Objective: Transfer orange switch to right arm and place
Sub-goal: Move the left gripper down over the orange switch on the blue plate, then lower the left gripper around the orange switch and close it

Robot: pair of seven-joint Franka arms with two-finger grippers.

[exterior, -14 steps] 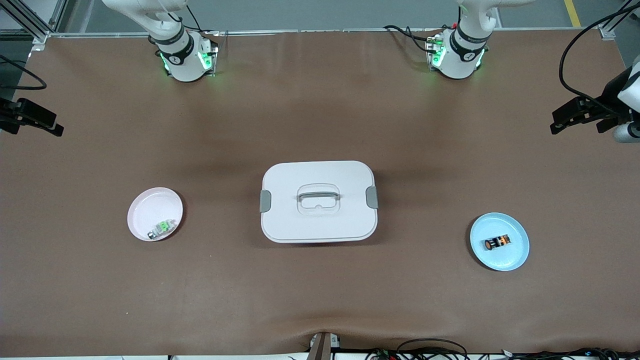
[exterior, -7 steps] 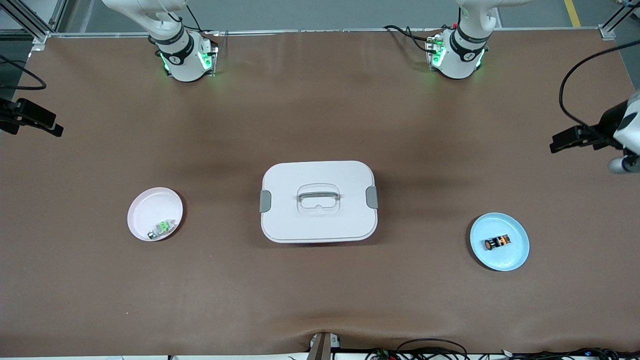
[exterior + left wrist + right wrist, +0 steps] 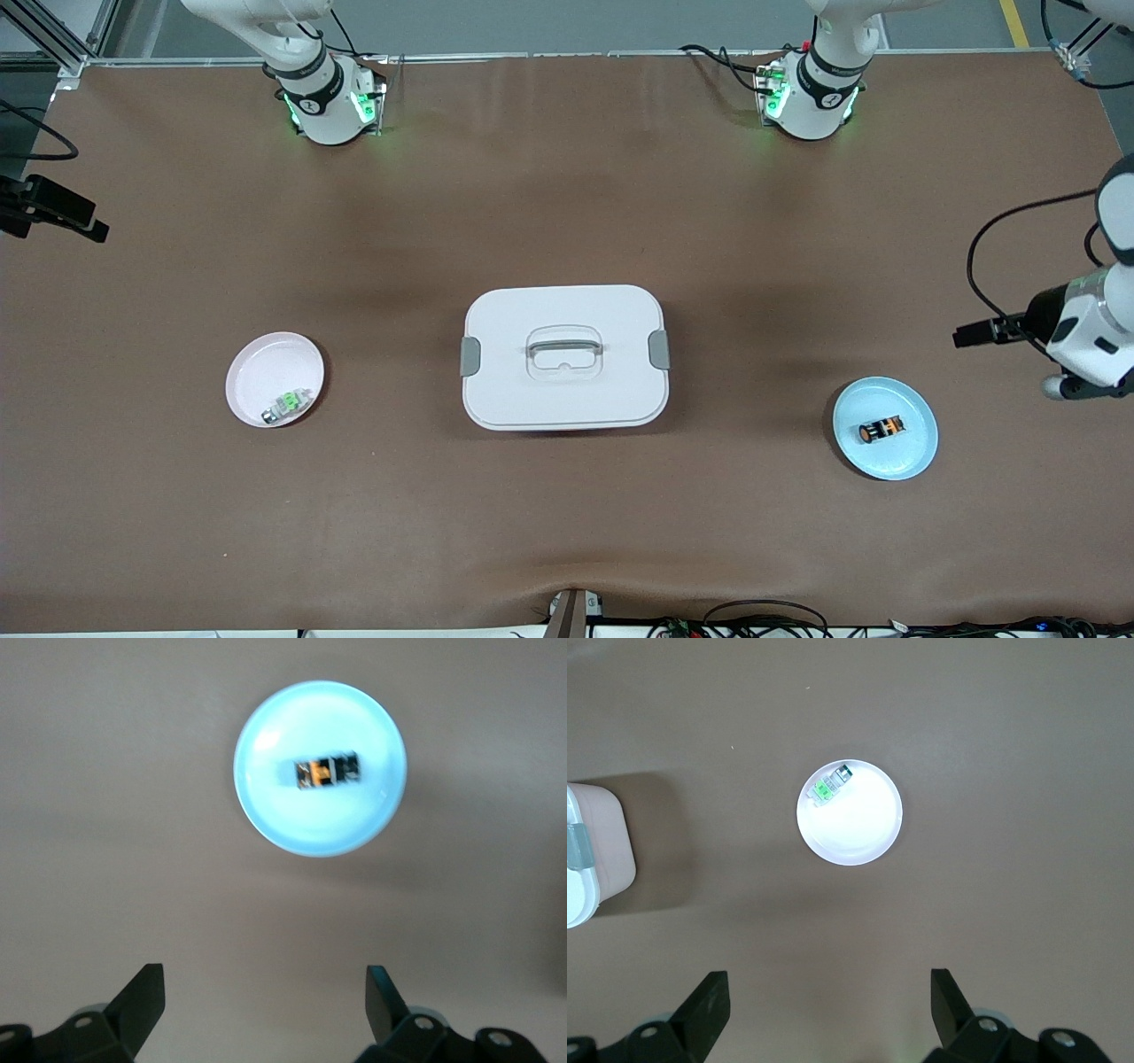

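The orange switch point(image 3: 882, 430) lies on its side in the blue plate point(image 3: 917, 452), well apart from the white lidded box point(image 3: 563, 356) toward the left arm's end of the worktop. The left hand point(image 3: 264, 1010) hovers beside that plate, fingers spread and empty; it should centre over the switch, then straddle its short width. The right hand point(image 3: 826, 1008) waits released, over the worktop near the pink plate point(image 3: 859, 828).
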